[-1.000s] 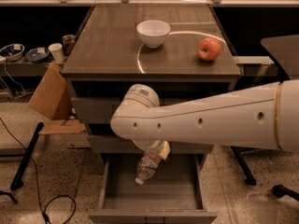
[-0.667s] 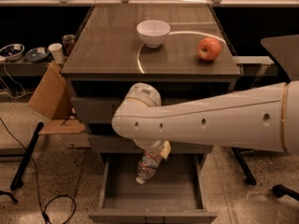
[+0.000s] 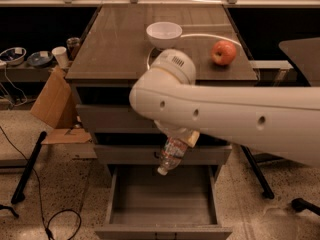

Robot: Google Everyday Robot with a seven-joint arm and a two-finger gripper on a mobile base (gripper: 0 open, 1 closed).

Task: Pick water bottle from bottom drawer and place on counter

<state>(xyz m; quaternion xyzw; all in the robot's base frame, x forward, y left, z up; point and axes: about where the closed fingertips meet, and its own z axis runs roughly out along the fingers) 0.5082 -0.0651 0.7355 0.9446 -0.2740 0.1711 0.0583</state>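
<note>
A: So, what is different from a second ago?

B: The arm [image 3: 225, 114] has risen and swung a little to the right. The water bottle [image 3: 172, 155] has come up with it. It hung low over the open bottom drawer [image 3: 165, 201] before, and now it sits in front of the middle drawer [image 3: 125, 154], clear above the bottom one.

A: Is it held?

B: It appears so. The gripper [image 3: 186, 137] is tucked under the arm's near side, mostly hidden. A tan pad shows pressed against the upper end of the bottle, which hangs tilted with its white cap down and to the left, touching nothing else. I judge the fingers closed narrowly on it.

A: So the pick is done?

B: It looks that way. The drawer interior shows only bare grey. What remains is the lift and the placing.

A: And the counter [image 3: 115, 49]?

B: It is farther back and higher up. A white bowl [image 3: 164, 34] stands at the far middle and an apple [image 3: 223, 52] on the right. The near left portion seems the safest spot.
</note>
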